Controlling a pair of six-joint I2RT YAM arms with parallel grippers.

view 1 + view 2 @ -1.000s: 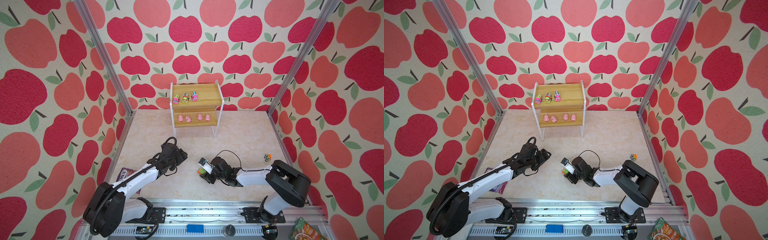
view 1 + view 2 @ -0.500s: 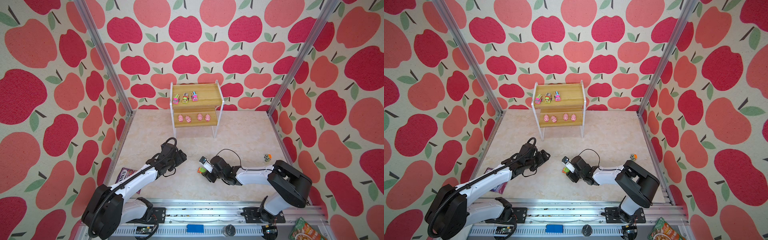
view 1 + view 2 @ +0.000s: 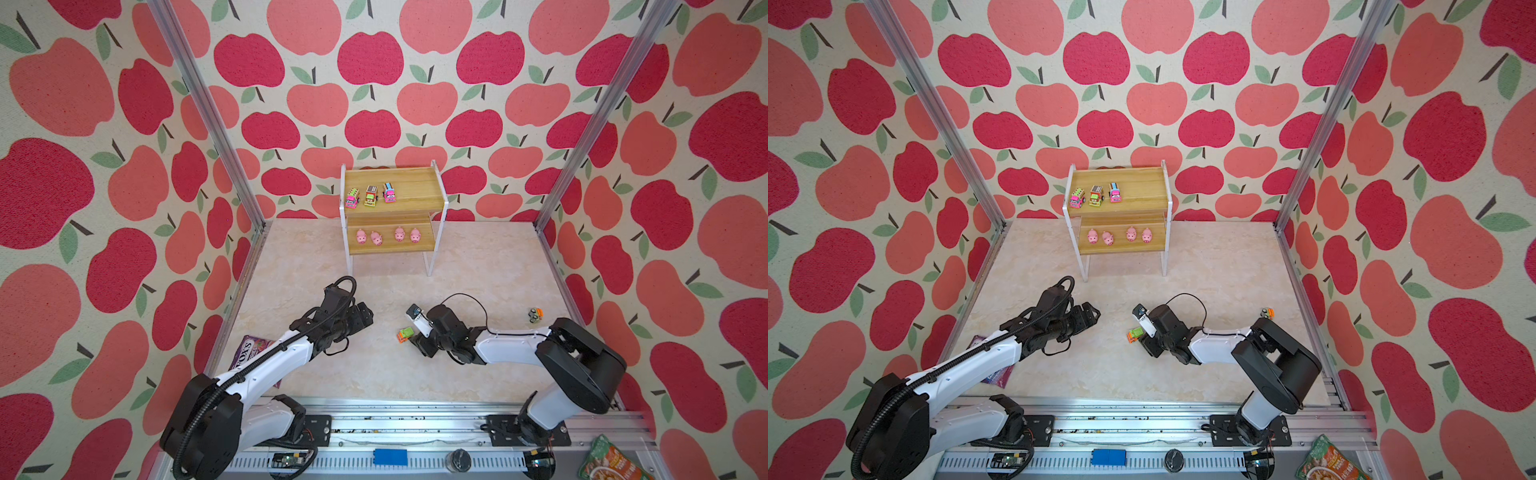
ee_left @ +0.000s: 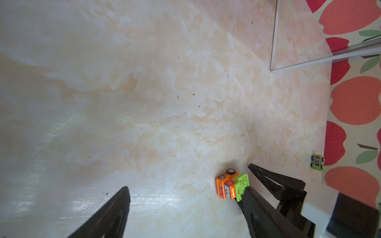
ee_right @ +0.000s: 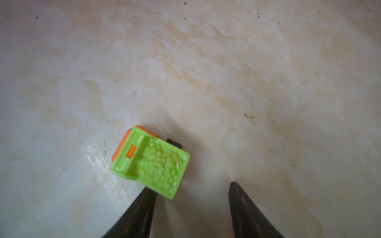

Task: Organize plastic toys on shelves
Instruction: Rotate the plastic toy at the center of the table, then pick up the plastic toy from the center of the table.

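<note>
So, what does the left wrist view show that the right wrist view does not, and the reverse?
Only the left wrist view: the orange cab and two wheels of the orange-and-green plastic toy truck, a small green toy vehicle near the apple-print wall, and the open left gripper. Only the right wrist view: both fingertips of the open right gripper, with the truck at one, not between its jaws. Both: the truck on the cream marble-look tabletop.
</note>
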